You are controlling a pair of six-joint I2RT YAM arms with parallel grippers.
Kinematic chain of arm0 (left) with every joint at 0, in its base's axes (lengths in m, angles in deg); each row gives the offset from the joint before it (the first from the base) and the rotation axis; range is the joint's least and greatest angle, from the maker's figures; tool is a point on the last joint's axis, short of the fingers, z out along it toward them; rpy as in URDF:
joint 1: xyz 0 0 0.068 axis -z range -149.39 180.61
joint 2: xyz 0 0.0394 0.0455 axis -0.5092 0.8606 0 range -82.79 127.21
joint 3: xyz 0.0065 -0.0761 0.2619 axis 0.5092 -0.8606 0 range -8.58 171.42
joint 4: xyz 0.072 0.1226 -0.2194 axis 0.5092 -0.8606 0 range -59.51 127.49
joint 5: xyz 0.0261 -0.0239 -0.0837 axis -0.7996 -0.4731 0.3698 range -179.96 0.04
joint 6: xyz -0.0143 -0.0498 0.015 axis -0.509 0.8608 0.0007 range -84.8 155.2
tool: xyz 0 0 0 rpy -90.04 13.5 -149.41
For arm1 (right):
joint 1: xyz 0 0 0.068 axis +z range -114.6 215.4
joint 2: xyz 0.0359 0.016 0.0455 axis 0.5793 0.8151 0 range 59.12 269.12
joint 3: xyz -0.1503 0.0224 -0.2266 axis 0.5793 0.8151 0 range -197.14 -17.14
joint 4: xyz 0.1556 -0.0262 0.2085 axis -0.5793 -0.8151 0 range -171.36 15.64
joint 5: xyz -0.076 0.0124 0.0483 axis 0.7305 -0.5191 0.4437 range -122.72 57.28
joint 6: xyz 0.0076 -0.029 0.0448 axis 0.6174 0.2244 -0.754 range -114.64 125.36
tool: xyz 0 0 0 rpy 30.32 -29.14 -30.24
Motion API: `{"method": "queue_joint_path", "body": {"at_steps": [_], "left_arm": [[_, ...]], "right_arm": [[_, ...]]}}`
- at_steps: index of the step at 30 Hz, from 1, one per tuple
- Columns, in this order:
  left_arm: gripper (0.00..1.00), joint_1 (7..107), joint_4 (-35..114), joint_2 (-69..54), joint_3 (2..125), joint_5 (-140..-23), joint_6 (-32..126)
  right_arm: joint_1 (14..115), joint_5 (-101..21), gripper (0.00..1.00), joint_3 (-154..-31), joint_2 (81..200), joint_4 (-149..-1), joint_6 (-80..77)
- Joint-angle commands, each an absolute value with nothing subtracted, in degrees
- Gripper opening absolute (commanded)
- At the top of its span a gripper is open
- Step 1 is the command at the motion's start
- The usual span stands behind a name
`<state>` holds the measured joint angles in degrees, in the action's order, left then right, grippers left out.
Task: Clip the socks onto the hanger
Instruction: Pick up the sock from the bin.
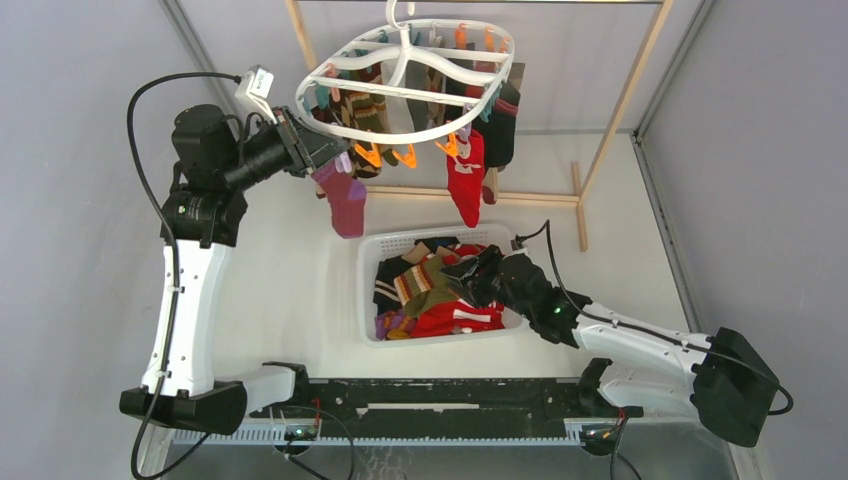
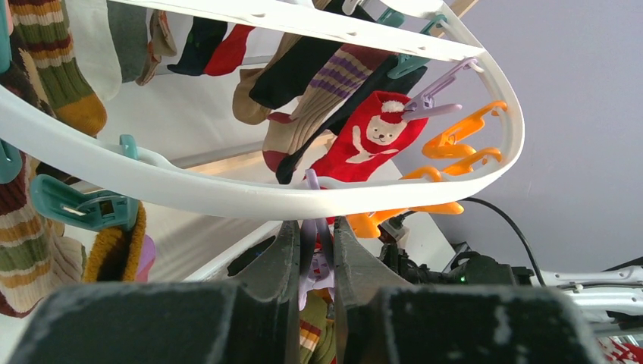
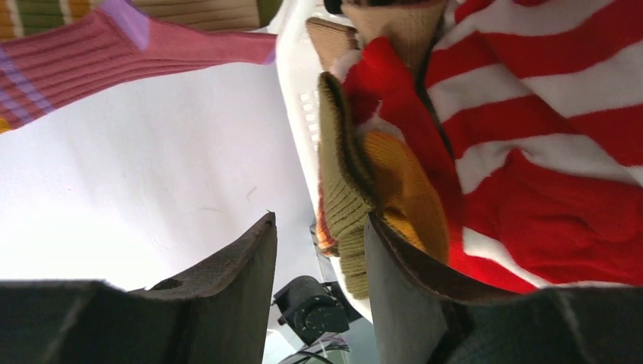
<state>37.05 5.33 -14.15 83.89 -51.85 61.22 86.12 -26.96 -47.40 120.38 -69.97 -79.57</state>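
Left tool (image 2: 315, 225) pinching lilac clip (image 2: 315, 262) under hanger rim (image 2: 227, 193), right tool (image 3: 318, 227) spread beside olive sock (image 3: 341, 189)

- The hanger (image 1: 402, 68) hangs at upper centre of the top view, within the wooden frame (image 1: 480, 193), which stands at the back of the surface (image 1: 290, 290).
- Hung socks (image 1: 465, 180) dangle from its rim, and one sock (image 1: 345, 200) hangs below its left end.
- The left arm's fingers (image 1: 318, 150) are at the hanger's left rim, with a clip (image 2: 315, 254) between them just under the rim.
- The basket (image 1: 366, 290) lies on the surface at centre frame, below the hanger.
- A pile of socks (image 1: 440, 318) lies in the basket, and the right arm's fingers (image 1: 468, 275) reach over the pile from the lower right.
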Motion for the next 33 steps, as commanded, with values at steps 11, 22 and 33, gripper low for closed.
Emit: {"method": "queue_joint_path", "body": {"at_steps": [11, 22, 33], "left_arm": [[0.07, 37.31, 7.17, -15.5, 85.37, -50.01, 61.5], [0.08, 37.29, 7.17, -16.58, 84.87, -49.97, 61.0], [0.08, 37.27, 7.1, -17.2, 84.76, -49.86, 60.71]], "right_arm": [[89.01, -22.08, 0.57, -47.9, 120.1, -63.43, -81.13], [93.22, -18.26, 0.6, -50.5, 116.98, -71.33, -81.36], [95.51, -19.94, 0.59, -57.22, 122.2, -76.91, -79.96]]}}
